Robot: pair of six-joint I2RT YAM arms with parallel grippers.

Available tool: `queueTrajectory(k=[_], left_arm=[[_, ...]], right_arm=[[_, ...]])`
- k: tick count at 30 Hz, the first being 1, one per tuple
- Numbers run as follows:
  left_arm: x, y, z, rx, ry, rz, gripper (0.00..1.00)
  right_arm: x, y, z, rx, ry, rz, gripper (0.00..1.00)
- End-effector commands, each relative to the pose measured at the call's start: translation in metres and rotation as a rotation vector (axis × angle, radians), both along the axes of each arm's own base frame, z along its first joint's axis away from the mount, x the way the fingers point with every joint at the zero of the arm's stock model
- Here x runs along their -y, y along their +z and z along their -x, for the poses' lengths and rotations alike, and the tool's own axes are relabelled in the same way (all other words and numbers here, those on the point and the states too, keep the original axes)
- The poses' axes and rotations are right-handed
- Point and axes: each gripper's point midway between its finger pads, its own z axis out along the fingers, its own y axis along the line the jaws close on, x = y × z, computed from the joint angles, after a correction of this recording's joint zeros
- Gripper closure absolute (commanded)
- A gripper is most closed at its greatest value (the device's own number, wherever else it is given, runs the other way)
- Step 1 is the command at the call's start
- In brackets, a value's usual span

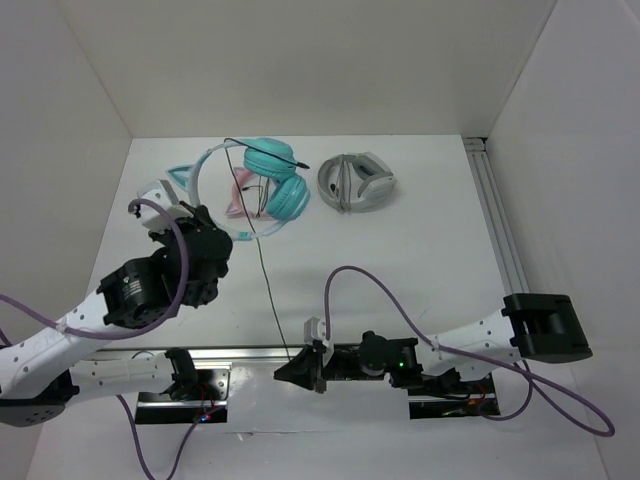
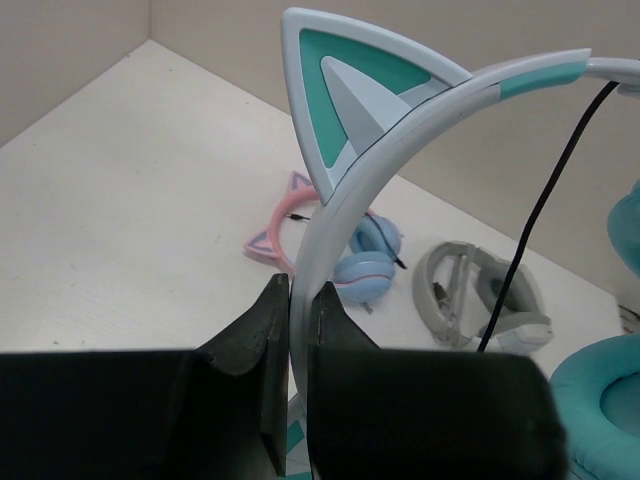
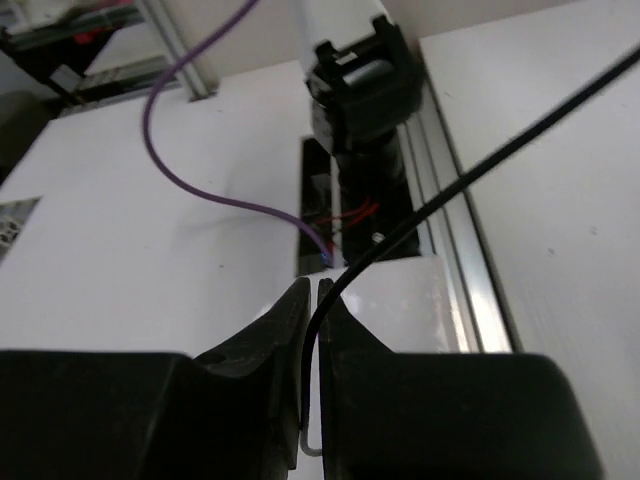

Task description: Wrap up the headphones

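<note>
The teal headphones hang in the air above the back left of the table, ear cups together, with the pale headband and its cat ears reaching left. My left gripper is shut on the headband; in the left wrist view the jaws pinch the pale band just below a cat ear. The thin black cable runs from the headphones toward the near edge. My right gripper is shut on it there. In the right wrist view the cable passes between the closed jaws.
Pink-and-blue cat-ear headphones lie partly under the teal ones. Grey-and-white headphones sit to their right. An aluminium rail runs along the right side. White walls enclose the table. Purple arm cables loop over the near area.
</note>
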Motion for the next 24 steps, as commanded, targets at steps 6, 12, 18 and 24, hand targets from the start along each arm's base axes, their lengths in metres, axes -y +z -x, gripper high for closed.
queueTrajectory(k=[6, 12, 18, 24], left_arm=[[-0.043, -0.011, -0.016, 0.034, 0.203, 0.072, 1.00], [-0.061, -0.019, -0.033, -0.044, 0.266, 0.005, 1.00], [-0.074, -0.034, -0.057, -0.124, 0.315, -0.111, 1.00], [-0.077, -0.040, -0.070, -0.185, 0.317, -0.238, 1.00]], right_arm=[[-0.005, 0.077, 0.054, -0.008, 0.240, -0.193, 0.86], [-0.009, 0.067, 0.056, -0.016, 0.216, -0.133, 0.86], [-0.015, 0.072, 0.054, 0.045, 0.090, -0.027, 0.91], [-0.011, 0.074, 0.027, 0.180, -0.050, 0.181, 1.00]])
